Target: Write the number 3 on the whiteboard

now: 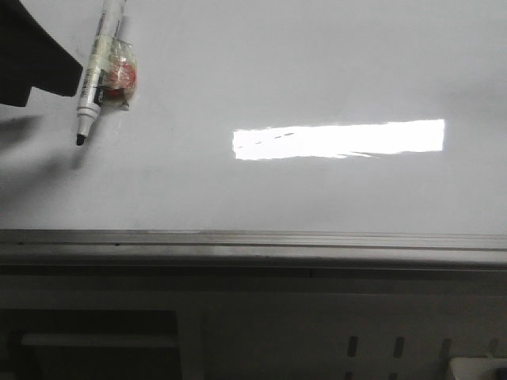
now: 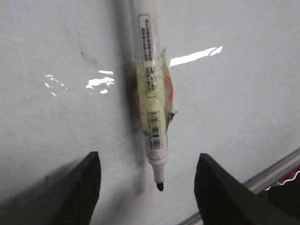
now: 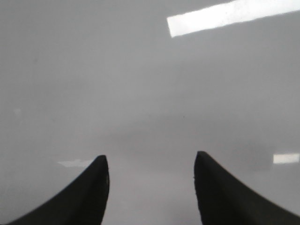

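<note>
The whiteboard is glossy white-grey with a bright rectangular glare; no black marker line of the number 3 shows on it. A white marker with a black tip and a clear and red wrap on its barrel lies at the board's far left, tip toward the rail. In the left wrist view the marker lies between the wide-apart fingers of my left gripper, which is open and not touching it. My right gripper is open and empty over bare whiteboard.
A grey metal edge rail runs along the board's near side and also shows in the left wrist view. The dark body of the left arm fills the far left corner. Tiny grey specks sit in the glare.
</note>
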